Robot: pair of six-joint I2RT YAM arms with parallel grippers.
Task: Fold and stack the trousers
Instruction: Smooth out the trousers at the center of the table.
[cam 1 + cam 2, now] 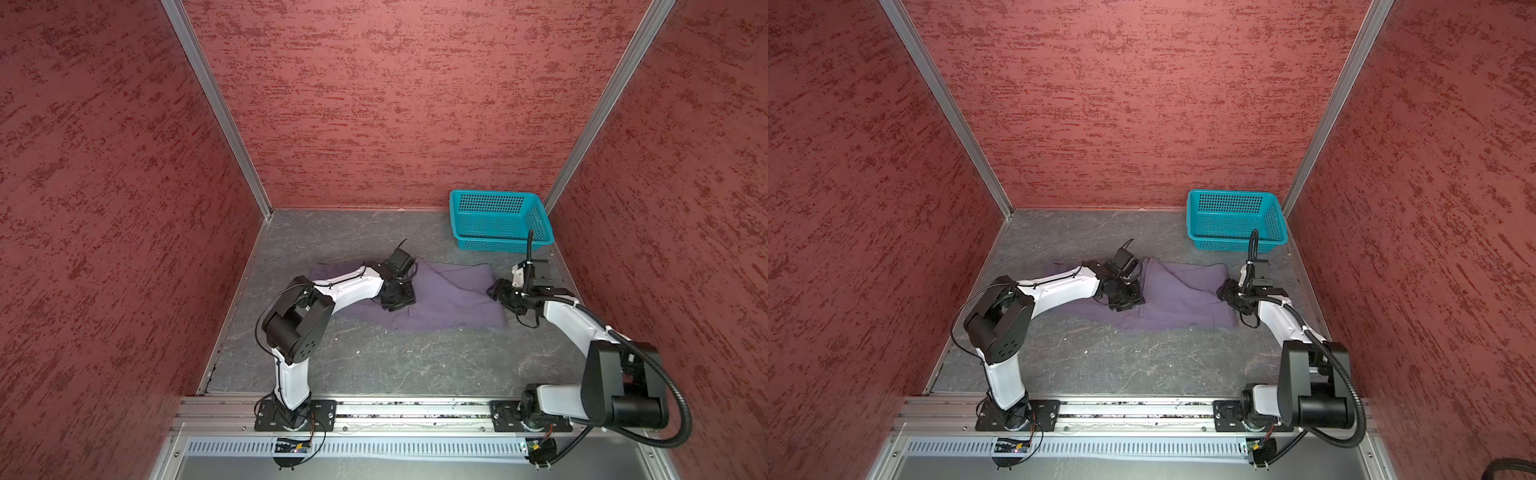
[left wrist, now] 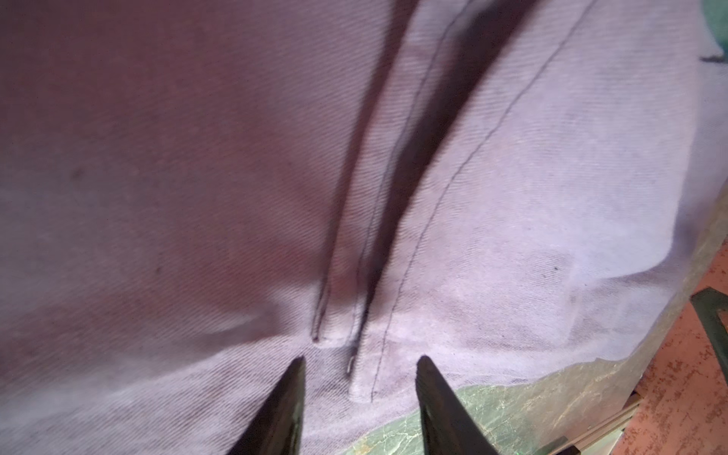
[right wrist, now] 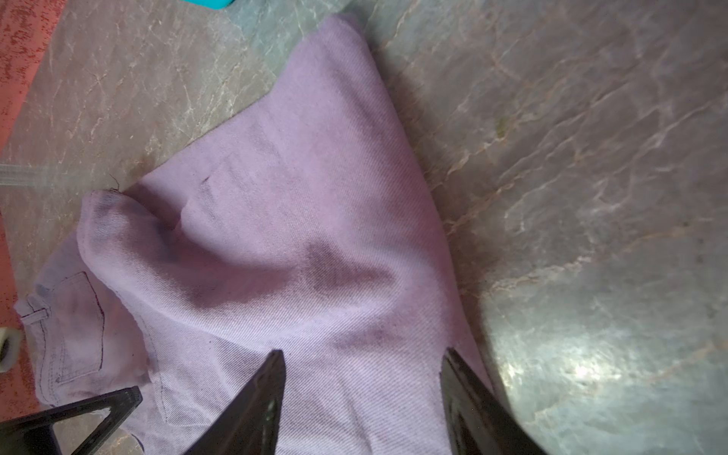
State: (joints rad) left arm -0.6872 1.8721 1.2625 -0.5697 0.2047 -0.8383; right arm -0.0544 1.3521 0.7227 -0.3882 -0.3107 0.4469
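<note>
Trousers: the trousers [image 1: 453,299] lie spread across the middle of the table [image 1: 374,365], partly doubled over, well apart from the teal basket [image 1: 498,195] in the far corner
Left pincer: my left gripper [image 2: 360,366] hangs low over a stitched seam [image 2: 394,220] near the cloth's edge, jaws apart, nothing clamped
Right pincer: my right gripper [image 3: 362,354] sits over the right-hand end of the cloth, jaws apart, empty
Step in hand: I judge I'm taking hold for the next fold
Doing it well: I'd press both tips down, pinch every layer, lift level and carry over together
Risk: a shallow pinch may take only the top layer
</note>
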